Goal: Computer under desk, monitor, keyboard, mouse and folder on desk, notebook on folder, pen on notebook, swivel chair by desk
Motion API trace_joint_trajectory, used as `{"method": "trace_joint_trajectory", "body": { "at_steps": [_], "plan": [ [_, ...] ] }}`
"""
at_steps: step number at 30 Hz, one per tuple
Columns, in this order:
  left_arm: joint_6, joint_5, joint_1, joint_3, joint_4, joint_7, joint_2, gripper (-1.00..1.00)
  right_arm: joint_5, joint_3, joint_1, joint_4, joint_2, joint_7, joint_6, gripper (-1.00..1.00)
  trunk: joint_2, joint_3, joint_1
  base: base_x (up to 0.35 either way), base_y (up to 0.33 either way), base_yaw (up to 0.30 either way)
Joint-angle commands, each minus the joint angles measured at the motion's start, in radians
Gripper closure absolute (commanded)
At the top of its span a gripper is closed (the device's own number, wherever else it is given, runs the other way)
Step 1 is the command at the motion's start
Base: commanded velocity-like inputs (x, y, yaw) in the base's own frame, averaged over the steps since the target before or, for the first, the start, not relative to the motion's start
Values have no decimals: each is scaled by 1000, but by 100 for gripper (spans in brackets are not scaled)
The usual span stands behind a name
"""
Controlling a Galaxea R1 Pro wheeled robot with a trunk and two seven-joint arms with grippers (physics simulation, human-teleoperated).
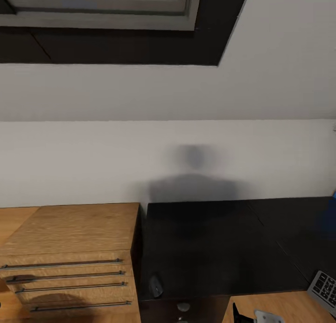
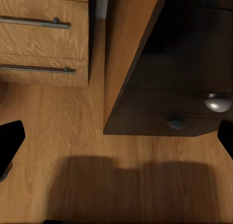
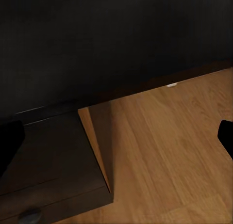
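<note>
The black desk point(image 1: 210, 239) stands against the white wall, its glossy top mostly bare. Near its front edge lies the small black mouse point(image 1: 155, 285). The grey keyboard point(image 1: 324, 288) pokes in at the right edge, partly cut off. A bright blue sliver point(image 1: 333, 206) at the far right on the desk is the monitor's edge. My left gripper point(image 2: 116, 141) hangs open over the wood floor in front of the desk's drawer unit point(image 2: 165, 107). My right gripper point(image 3: 116, 141) is open too, above the floor beside the drawer unit point(image 3: 48, 161). Notebook, pen, computer and swivel chair are out of view.
A light wooden chest point(image 1: 70, 248) with long bar handles stands directly left of the desk, a narrow gap between them. Round silver knobs point(image 2: 217, 104) mark the black drawers. Wood floor point(image 3: 165, 146) spreads below. A window point(image 1: 102, 6) sits high on the wall.
</note>
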Motion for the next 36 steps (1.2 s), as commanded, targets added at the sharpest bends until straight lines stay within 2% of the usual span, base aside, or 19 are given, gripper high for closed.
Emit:
{"method": "trace_joint_trajectory", "body": {
  "at_steps": [1, 11, 36],
  "plan": [
    [3, 10, 0, -3, -1, 6, 1, -100, -2, -1, -1, 0, 1, -1, -3, -100, -1, -1, 0, 0, -6, -2],
    [3, 9, 0, -3, 6, 5, -1, -100, -4, -1, -1, 9, 3, -1, -3, -100, -1, -1, 0, 0, -1, -71],
    [3, 9, 0, -3, 7, 5, -1, -100, -2, -1, -1, 24, 4, 0, -5, -100, -1, -1, 0, 0, 0, -279]
  ]
}}
